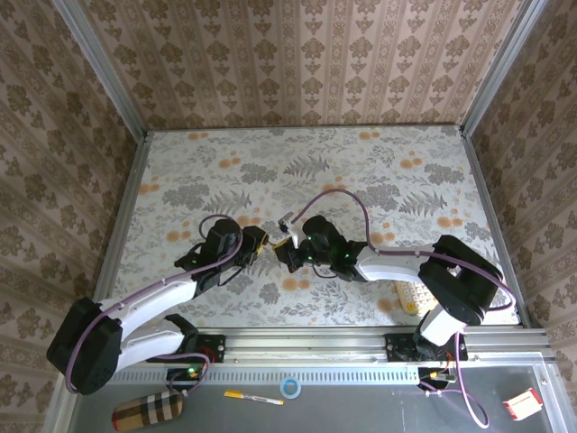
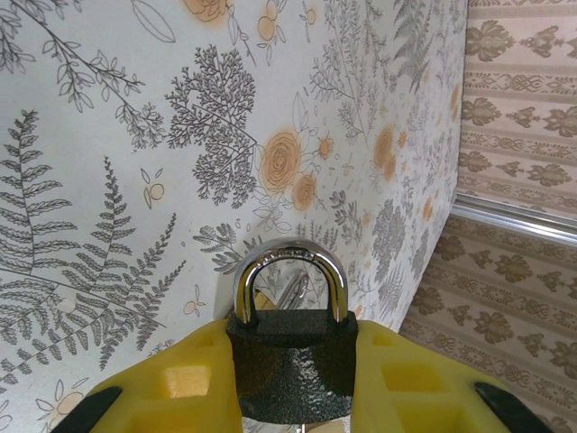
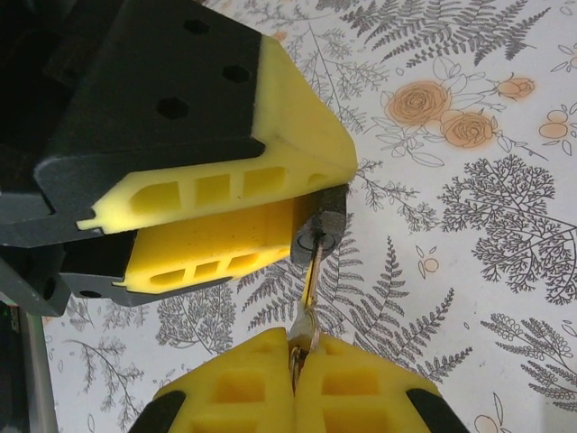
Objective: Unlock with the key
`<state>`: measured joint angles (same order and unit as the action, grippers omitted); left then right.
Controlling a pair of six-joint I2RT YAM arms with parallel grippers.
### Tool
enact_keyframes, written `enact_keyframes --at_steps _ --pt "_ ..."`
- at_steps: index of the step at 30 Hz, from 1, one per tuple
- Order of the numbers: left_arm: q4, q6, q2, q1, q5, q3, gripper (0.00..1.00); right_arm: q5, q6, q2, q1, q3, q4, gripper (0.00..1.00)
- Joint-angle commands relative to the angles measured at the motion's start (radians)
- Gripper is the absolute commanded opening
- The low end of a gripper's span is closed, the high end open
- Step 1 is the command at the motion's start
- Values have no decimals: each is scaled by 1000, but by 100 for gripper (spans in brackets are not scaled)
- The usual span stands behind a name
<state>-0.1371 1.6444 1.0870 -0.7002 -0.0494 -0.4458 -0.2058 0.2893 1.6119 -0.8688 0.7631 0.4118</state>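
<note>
1. Your right tool (image 3: pixel 302 354) is pressed together on the key (image 3: pixel 309 293). The key's head is hidden between the yellow pads, and the thin metal blade runs up to the keyhole.
2. I judge the key to be light, stiff and slick. Its narrow blade could bend, or swivel in the pads, if you twist off-axis. Grip it at the head with the flat faces against the pads, and turn about the blade's own line.
3. Just beyond sits the padlock (image 3: pixel 330 215), a small dark block with a pebbled matte skin. It looks dense and rigid, and rough enough to grip well.
4. Your left tool (image 2: pixel 291 397) is part-closed on the padlock body, with one ribbed yellow finger on each flank. The body is the right place to hold it, because the turn needs a firm counter-hold.
5. Above the fingers the shackle (image 2: pixel 288 253) arches out, a polished round steel hoop seated in the body and touching nothing. Leave it room to spring.
6. Farther off lies the counter (image 2: pixel 108 135), flat and printed with grey ferns and orange blooms. Behind it is a damask-patterned wall (image 2: pixel 523 108).
</note>
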Motion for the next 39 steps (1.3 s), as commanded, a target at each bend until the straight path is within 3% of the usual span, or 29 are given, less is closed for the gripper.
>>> enact_keyframes --at_steps 1,5,8,15,22,27,31,39 --pt "-79 -27 17 -91 -268 -17 0 -11 -62 19 -4 87 43 0" --pt "-147 -8 51 -87 -299 -8 0 -10 -101 33 -25 105 7 0" --pt "-105 -48 78 -90 -332 -58 0 17 -123 43 -32 113 -17 0" --pt "-112 -44 91 -108 -318 -83 0 119 -106 32 -35 85 18 0" --pt "-138 -41 100 -133 -317 -96 0 138 -91 29 -26 62 67 0" --pt "-221 -33 83 -134 -302 -49 0 20 63 -2 78 -20 223 0" --pt "-128 -74 50 -128 -297 -54 0 -4 48 -30 102 -19 191 0" --pt "303 -283 -103 -6 -241 -85 0 -91 18 -60 108 -25 103 0"
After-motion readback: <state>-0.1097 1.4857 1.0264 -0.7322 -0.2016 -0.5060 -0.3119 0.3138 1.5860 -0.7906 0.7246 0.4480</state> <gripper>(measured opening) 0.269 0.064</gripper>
